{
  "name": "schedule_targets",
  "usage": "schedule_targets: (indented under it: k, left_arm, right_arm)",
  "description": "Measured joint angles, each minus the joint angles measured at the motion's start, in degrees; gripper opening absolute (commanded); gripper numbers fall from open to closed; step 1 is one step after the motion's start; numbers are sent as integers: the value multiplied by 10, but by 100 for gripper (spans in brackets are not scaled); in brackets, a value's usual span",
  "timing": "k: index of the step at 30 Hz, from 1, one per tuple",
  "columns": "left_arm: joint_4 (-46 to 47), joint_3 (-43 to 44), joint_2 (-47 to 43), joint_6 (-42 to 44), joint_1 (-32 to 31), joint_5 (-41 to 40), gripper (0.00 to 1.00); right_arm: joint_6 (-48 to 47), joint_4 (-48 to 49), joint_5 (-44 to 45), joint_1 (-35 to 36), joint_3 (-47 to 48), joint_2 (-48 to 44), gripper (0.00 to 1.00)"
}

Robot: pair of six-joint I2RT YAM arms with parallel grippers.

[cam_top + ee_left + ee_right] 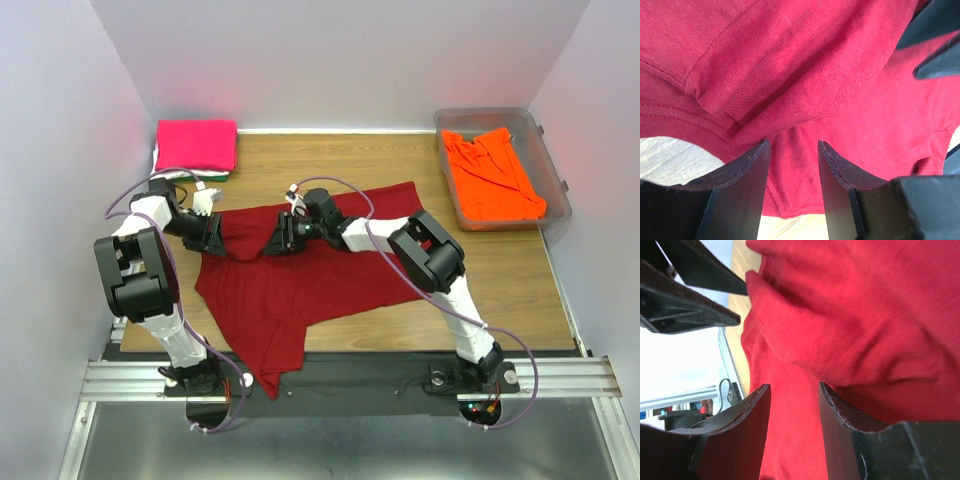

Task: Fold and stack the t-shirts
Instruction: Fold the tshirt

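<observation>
The red shirt (290, 290) lay spread left of the tub (485, 112). The left gripper (793, 143) and right gripper (793, 385) stood unclenched, straddling cloth far from the tub. Each needed 1 full pinch before lifting together.

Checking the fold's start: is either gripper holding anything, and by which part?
Nothing looks clamped: the left gripper and right gripper each straddle the dark red t-shirt on its left part, jaws apart.
</observation>
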Motion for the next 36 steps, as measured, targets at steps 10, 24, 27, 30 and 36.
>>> schedule_targets:
  k: [10,24,27,30,36]
  left_arm:
    - [7,-6,0,-1,0,0,54]
    - [15,-15,1,-2,0,0,52]
    - [17,-15,1,-2,0,0,52]
    - [17,-15,1,-3,0,0,52]
    - [17,-15,2,-3,0,0,50]
  right_arm:
    - [29,28,40,14,-37,1,48]
    - [54,35,76,15,-34,5,37]
    - [53,35,82,15,-33,5,37]
    - [53,34,89,15,-29,6,37]
    - [48,31,106,14,-12,11,15]
